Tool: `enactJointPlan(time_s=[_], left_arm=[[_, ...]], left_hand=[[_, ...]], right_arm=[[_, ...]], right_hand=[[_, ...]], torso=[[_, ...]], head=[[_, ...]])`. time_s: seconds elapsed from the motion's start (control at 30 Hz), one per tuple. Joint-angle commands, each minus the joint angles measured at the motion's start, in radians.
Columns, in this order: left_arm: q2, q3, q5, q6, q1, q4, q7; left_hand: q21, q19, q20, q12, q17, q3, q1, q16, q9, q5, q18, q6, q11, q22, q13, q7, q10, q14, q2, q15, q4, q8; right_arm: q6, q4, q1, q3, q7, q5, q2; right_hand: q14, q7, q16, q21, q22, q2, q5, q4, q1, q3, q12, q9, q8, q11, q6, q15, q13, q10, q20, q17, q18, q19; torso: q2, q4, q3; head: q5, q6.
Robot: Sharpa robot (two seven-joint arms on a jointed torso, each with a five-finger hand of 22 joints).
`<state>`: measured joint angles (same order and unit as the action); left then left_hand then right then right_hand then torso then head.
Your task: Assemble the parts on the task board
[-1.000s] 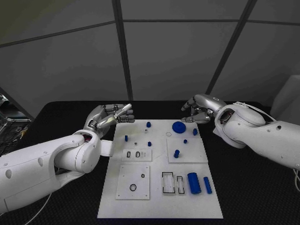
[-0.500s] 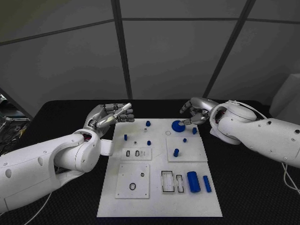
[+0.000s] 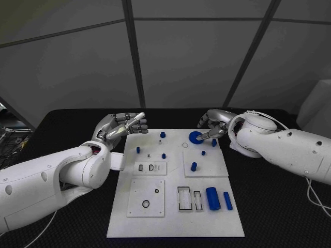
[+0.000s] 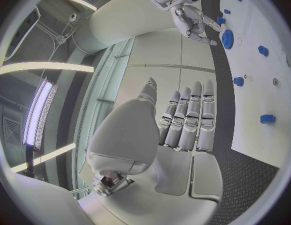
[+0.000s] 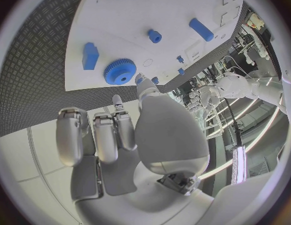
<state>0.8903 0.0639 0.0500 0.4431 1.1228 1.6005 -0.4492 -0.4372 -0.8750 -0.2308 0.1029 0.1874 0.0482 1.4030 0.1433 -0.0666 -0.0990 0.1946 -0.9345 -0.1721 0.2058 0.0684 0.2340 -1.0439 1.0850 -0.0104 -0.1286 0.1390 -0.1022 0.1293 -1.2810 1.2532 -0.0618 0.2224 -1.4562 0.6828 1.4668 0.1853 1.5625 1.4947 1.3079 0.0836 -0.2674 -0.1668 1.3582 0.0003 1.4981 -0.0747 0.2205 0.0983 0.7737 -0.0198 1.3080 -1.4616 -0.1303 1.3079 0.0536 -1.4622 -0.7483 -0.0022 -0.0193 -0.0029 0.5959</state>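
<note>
The white task board (image 3: 177, 212) lies in the middle of the black table. A blue gear (image 3: 195, 137) lies flat near the board's far edge. My right hand (image 3: 213, 124) hovers just behind the gear, fingertips lowered to its far right rim; I cannot tell whether they touch. In the right wrist view the gear (image 5: 120, 71) lies just beyond the fingers (image 5: 95, 135), nothing between them. My left hand (image 3: 122, 125) is raised off the board's far left corner, its fingers (image 4: 189, 117) straight and side by side, holding nothing.
Several small blue pegs (image 3: 162, 135) stand on the board's far half. A thick blue cylinder (image 3: 212, 199) and a thinner one (image 3: 227, 200) lie at its near right, beside rectangular slots (image 3: 185, 199). A blue block (image 5: 90, 55) sits next to the gear.
My right hand has moved only slightly, staying just behind the gear. My left hand has stayed where it was.
</note>
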Motion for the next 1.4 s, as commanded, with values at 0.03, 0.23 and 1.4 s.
enactJointPlan(time_s=[0.03, 0.23, 1.4], left_arm=[[-0.002, 0.001, 0.005, -0.012, 0.002, 0.001, -0.005], [-0.003, 0.001, 0.005, -0.009, 0.002, 0.000, -0.007], [-0.001, 0.001, 0.005, -0.007, 0.002, -0.004, 0.000]], left_hand=[[-0.003, 0.005, -0.001, -0.005, 0.001, -0.001, -0.004, -0.005, 0.001, 0.003, -0.016, 0.001, -0.007, 0.001, 0.000, 0.004, 0.001, -0.001, 0.009, 0.000, -0.007, 0.005], [-0.004, 0.005, -0.001, -0.005, 0.002, -0.002, -0.003, -0.006, 0.001, 0.003, -0.016, 0.001, -0.007, 0.001, 0.000, 0.004, 0.001, 0.000, 0.011, 0.000, -0.008, 0.005], [-0.006, 0.006, -0.002, -0.007, 0.004, -0.004, 0.000, -0.007, 0.001, 0.003, -0.015, 0.001, -0.008, 0.002, 0.000, 0.005, 0.001, 0.001, 0.015, 0.000, -0.012, 0.007]], right_arm=[[-0.033, 0.005, 0.001, 0.001, 0.004, -0.020, -0.008], [-0.039, 0.015, -0.002, 0.003, 0.007, -0.041, -0.022], [-0.070, 0.042, -0.010, 0.005, -0.002, -0.086, -0.044]], right_hand=[[0.103, -0.002, 0.007, 0.007, 0.107, -0.003, -0.007, 0.002, 0.011, -0.004, 0.005, -0.002, 0.006, 0.001, -0.006, -0.005, 0.160, -0.026, -0.002, 0.260, -0.020, -0.015], [0.104, -0.003, 0.008, 0.009, 0.111, -0.014, -0.014, 0.005, 0.018, -0.001, 0.009, -0.002, 0.013, 0.001, -0.002, -0.005, 0.166, -0.029, -0.002, 0.263, -0.021, -0.017], [0.104, -0.007, 0.008, 0.014, 0.120, -0.064, 0.021, 0.072, 0.085, 0.062, 0.013, 0.001, 0.041, -0.005, 0.012, 0.000, 0.174, -0.032, 0.002, 0.263, -0.022, -0.020]], torso=[[0.001, 0.0013, 0.0008], [0.000, 0.0010, 0.0009], [0.000, 0.0004, 0.0015]], head=[[0.000, 0.001], [0.000, 0.003], [0.001, 0.013]])
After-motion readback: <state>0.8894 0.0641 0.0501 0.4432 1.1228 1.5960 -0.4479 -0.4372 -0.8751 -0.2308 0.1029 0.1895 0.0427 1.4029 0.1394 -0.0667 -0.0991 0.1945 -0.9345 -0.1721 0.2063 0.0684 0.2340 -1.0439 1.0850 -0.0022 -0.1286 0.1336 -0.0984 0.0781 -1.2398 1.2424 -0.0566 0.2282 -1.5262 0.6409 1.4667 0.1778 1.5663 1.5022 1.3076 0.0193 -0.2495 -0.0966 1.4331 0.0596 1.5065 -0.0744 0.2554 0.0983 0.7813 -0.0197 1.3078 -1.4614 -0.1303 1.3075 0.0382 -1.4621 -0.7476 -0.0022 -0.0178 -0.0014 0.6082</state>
